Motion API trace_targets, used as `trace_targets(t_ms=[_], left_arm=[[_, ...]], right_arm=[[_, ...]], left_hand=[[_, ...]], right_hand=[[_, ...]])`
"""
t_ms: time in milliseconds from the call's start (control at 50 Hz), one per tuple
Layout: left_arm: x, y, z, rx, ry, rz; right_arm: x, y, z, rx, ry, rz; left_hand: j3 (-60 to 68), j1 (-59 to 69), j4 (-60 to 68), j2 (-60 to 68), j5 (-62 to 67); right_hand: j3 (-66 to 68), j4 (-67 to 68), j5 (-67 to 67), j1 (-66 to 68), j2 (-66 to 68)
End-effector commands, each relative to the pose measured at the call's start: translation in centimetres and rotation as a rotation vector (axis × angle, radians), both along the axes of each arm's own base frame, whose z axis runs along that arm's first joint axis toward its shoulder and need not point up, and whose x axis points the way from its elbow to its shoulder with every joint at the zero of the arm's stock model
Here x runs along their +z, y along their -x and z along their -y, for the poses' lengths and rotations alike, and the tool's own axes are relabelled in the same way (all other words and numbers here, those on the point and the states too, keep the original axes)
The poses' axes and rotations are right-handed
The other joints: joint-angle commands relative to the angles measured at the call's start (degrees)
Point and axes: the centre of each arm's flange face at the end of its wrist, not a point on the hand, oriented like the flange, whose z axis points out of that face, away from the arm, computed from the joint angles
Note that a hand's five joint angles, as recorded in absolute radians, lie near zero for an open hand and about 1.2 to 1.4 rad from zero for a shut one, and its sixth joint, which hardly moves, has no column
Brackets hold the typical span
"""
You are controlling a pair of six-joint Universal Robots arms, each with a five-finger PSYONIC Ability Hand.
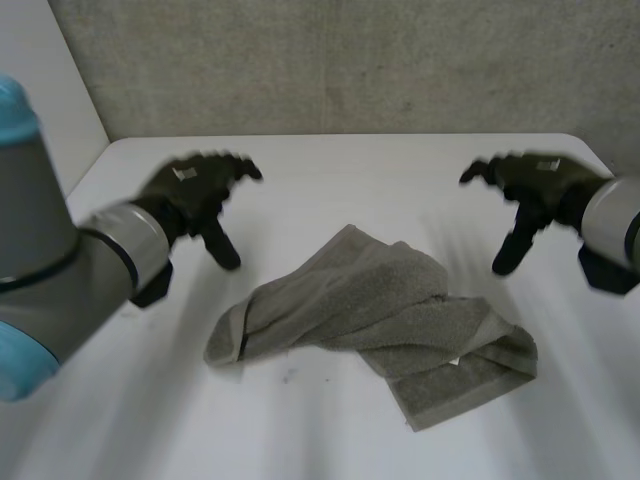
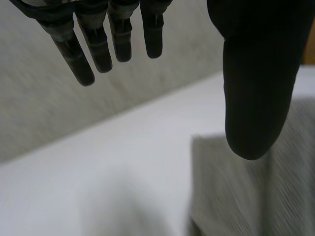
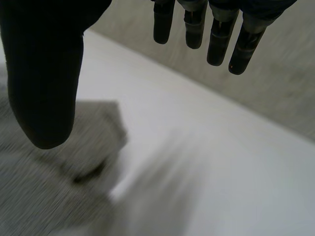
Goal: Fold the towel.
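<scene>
- The grey towel (image 1: 385, 325) lies crumpled in a loose heap mid-worktop (image 1: 330, 170), between the two arms
- left hand (image 1: 195, 190) hangs above the worktop beside the towel, fingers spread, holding nothing
- right hand (image 1: 530, 185) likewise hangs clear of the towel, fingers spread, thumb pointing down
</scene>
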Motion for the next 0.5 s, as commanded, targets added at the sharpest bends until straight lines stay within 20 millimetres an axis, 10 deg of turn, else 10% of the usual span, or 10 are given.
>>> trace_targets(t_ms=[20, 200, 300, 340, 500], left_arm=[[-6.0, -0.1, -0.8, -0.062, -0.117, 0.174], [-10.5, 0.0, -0.4, -0.067, -0.173, 0.242], [-10.9, 0.0, -0.1, -0.060, -0.158, 0.237], [-10.6, -0.2, -0.2, -0.045, -0.153, 0.239], [-5.9, -1.8, -1.0, 0.046, -0.045, 0.195]], right_arm=[[-6.4, -0.1, -1.9, 0.062, -0.106, 0.008], [-11.0, -0.2, -2.3, 0.075, -0.130, 0.013], [-11.8, -0.3, -1.8, 0.081, -0.127, 0.016], [-11.3, -0.3, -1.0, 0.079, -0.100, 0.020], [-5.7, -1.4, 3.0, 0.087, 0.150, 0.052]], left_hand=[[-3.7, -3.8, -3.7, -3.7, -3.7], [3.8, 3.8, 3.9, 3.8, 3.9], [41.0, 41.0, 41.1, 41.0, 41.0], [63.0, 62.9, 63.0, 62.9, 63.0], [63.0, 63.0, 63.1, 63.0, 63.1]], right_hand=[[2.9, 2.0, 1.5, 3.1, 2.3], [24.4, 23.6, 23.1, 24.7, 23.9], [59.2, 58.4, 57.9, 59.5, 58.7], [67.9, 67.1, 66.6, 68.2, 67.4], [67.9, 67.1, 66.6, 68.2, 67.4]])
